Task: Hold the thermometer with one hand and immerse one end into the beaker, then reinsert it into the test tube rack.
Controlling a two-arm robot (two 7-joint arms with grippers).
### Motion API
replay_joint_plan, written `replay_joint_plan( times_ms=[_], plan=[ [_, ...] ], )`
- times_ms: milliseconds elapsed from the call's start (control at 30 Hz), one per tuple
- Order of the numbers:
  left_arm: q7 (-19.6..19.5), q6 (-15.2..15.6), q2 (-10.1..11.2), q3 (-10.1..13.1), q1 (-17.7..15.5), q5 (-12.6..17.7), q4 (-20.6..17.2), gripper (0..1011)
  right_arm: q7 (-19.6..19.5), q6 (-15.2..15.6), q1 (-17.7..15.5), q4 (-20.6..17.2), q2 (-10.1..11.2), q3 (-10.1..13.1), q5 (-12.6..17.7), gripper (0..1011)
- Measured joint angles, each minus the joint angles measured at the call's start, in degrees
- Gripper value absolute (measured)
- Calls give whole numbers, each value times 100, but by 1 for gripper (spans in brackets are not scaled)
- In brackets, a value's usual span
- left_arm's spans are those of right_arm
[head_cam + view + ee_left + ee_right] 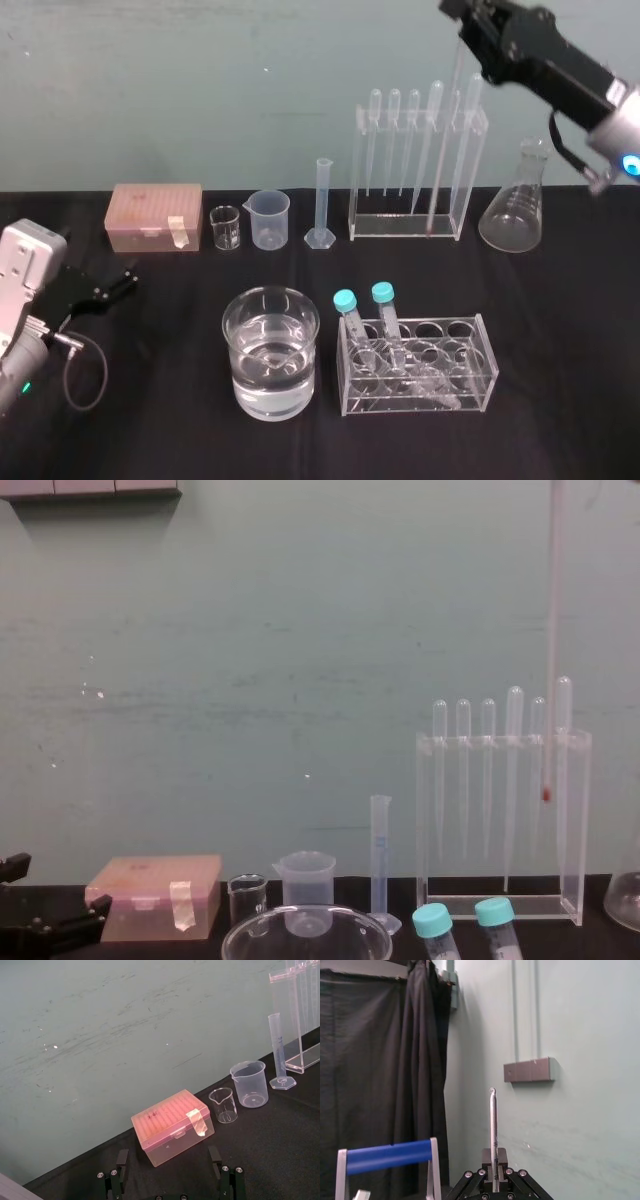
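My right gripper [465,35] is high at the back right, above the test tube rack [357,170], and is shut on the upper part of the thermometer [443,150]. In the right wrist view the thin rod [493,1120] sticks out from between the closed fingers [487,1162]. The thermometer [551,630] hangs upright in front of the rack's top bar [500,742], beside several pipettes. Its red tip is well above the rack's base. The wide glass beaker [270,350] holds water at the front centre. My left gripper [115,283] is held open above the table at the far left.
Along the back stand a pink tip box [155,215], a tiny glass beaker [225,228], a plastic beaker [269,218], a graduated cylinder [321,200] and a conical flask [514,205]. A low tube rack [418,365] with two teal-capped tubes sits right of the beaker.
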Motion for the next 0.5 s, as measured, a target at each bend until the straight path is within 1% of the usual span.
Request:
replay_joint_plan(
  times_ms=[33,67,133,167,233,267,333,367,400,433,467,500],
  plan=[
    [0,0,0,0,0,0,0,1008,17,0,71,35,-21,-36,0,58],
    [0,0,0,0,0,0,0,1008,66,0,230,132,-85,-126,-3,58],
    [0,0,0,0,0,0,0,1008,132,7,412,243,-180,-254,-4,58],
    [0,0,0,0,0,0,0,1008,194,18,546,335,-276,-373,-5,58],
    [0,0,0,0,0,0,0,1008,275,37,689,430,-396,-514,5,58],
    [0,0,0,0,0,0,0,1008,372,63,831,538,-541,-668,32,58],
    [0,0,0,0,0,0,0,1008,464,90,940,625,-674,-809,67,58],
    [0,0,0,0,0,0,0,1008,550,113,1040,702,-800,-941,104,58],
    [0,0,0,0,0,0,0,1008,550,113,1040,702,-800,-941,104,58],
    [0,0,0,0,0,0,0,1008,673,150,1128,789,-944,-1090,160,58],
    [0,0,0,0,0,0,0,1008,727,164,1163,828,-1000,-1152,189,58],
    [0,0,0,0,0,0,0,1008,826,200,1216,892,-1102,-1266,240,58]
  ],
)
